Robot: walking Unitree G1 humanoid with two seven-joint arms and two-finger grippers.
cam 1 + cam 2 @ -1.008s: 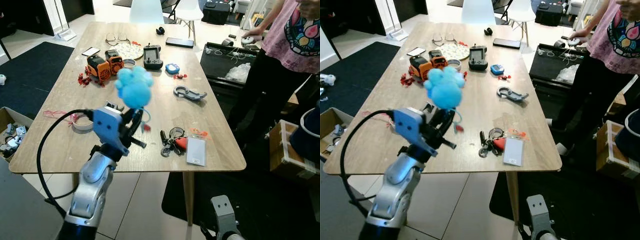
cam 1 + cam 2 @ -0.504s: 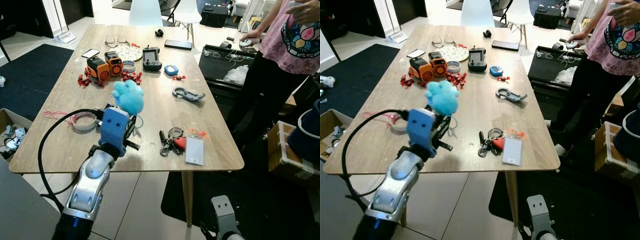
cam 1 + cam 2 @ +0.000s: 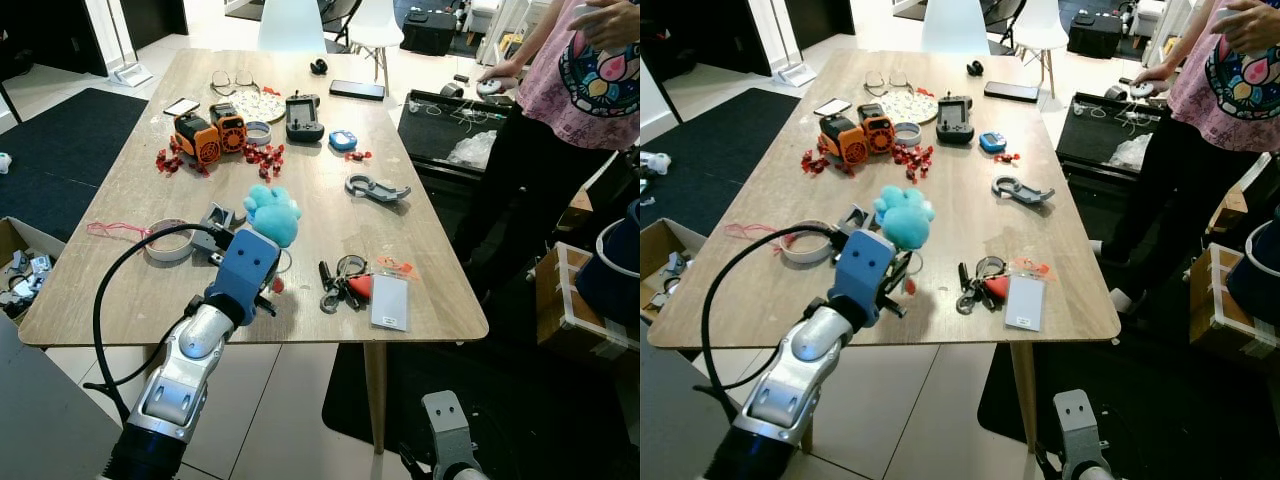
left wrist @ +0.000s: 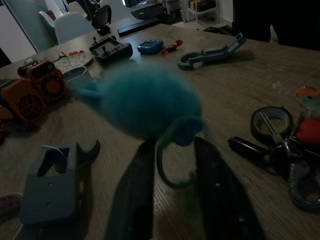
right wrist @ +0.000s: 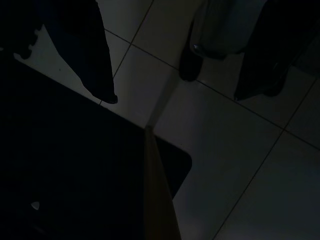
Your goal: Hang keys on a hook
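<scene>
A bunch of keys [image 3: 340, 283] with black fobs and a red tag lies near the front edge of the wooden table [image 3: 130, 180]. My left gripper [image 4: 174, 145] is low over the table, left of the keys. It is shut on the body of a fluffy blue pom-pom keychain [image 3: 272, 214]. The pom-pom sits at the fingertips [image 4: 147, 150], close to the tabletop. A grey hook-shaped bracket [image 4: 55, 185] lies beside the gripper on its left. My right gripper [image 5: 182, 95] hangs over the tiled floor, open.
A person [image 3: 580, 90] stands by the table's right side. A grey carabiner [image 3: 378, 187], a white card [image 3: 391, 302], a tape roll [image 3: 170, 242], orange toys [image 3: 205, 132] and a black controller [image 3: 305, 112] lie on the table. Boxes stand on the floor at both sides.
My left arm has come down and forward, bringing the blue pom-pom from high in the air to just above the tabletop. The camera has shifted slightly.
</scene>
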